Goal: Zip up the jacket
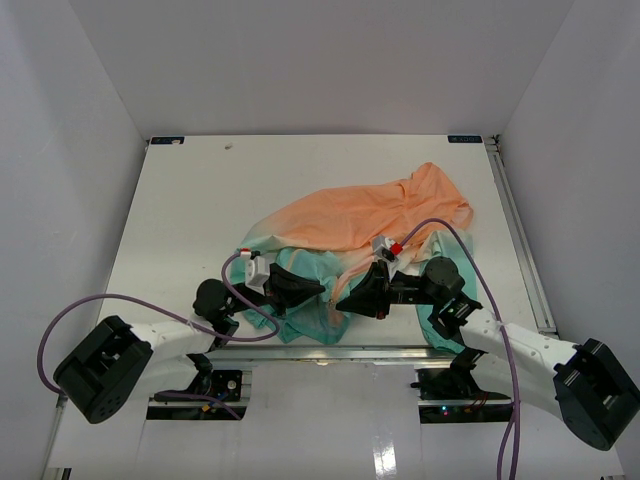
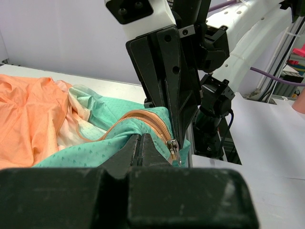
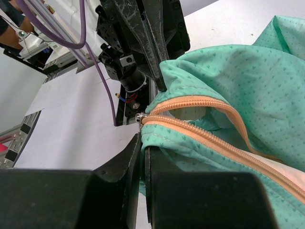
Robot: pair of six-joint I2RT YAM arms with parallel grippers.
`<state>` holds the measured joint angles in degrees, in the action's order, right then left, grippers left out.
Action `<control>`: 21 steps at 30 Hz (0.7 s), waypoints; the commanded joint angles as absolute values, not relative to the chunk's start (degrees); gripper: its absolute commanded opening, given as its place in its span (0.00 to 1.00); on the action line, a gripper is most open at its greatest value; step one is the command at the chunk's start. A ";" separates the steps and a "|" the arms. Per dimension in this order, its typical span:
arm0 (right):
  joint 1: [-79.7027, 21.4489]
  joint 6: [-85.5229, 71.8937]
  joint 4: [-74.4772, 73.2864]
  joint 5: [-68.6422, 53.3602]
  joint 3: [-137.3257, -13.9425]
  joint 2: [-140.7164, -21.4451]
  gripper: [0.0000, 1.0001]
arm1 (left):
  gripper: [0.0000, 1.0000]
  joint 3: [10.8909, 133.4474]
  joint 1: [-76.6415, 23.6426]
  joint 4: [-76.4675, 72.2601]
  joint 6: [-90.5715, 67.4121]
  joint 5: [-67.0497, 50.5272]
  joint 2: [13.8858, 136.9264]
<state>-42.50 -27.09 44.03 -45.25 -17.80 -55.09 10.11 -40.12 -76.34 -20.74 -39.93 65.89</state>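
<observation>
The jacket hem is clamped by left gripper and right gripper beside the slider; slack fabric could be snagged.

open table left of the jacket; left hand and right hand close, tips facing

Top: you look down from the near edge over the whole surface.
Left wrist: close, facing your right end effector.
Right wrist: close, facing your left end effector.
Shared: the jacket, its zipper.
</observation>
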 commanded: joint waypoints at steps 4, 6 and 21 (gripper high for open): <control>-42.45 -29.02 49.01 -46.58 -17.70 -55.05 0.08 | 0.00 9.61 -39.99 -102.83 -18.68 -41.36 63.95; -42.45 -29.21 49.07 -46.58 -17.58 -55.02 0.08 | 0.00 9.47 -39.99 -102.83 -18.36 -41.14 63.84; -42.45 -30.16 50.65 -47.21 -17.07 -56.21 0.08 | 0.00 10.02 -39.99 -98.90 -14.94 -40.64 60.12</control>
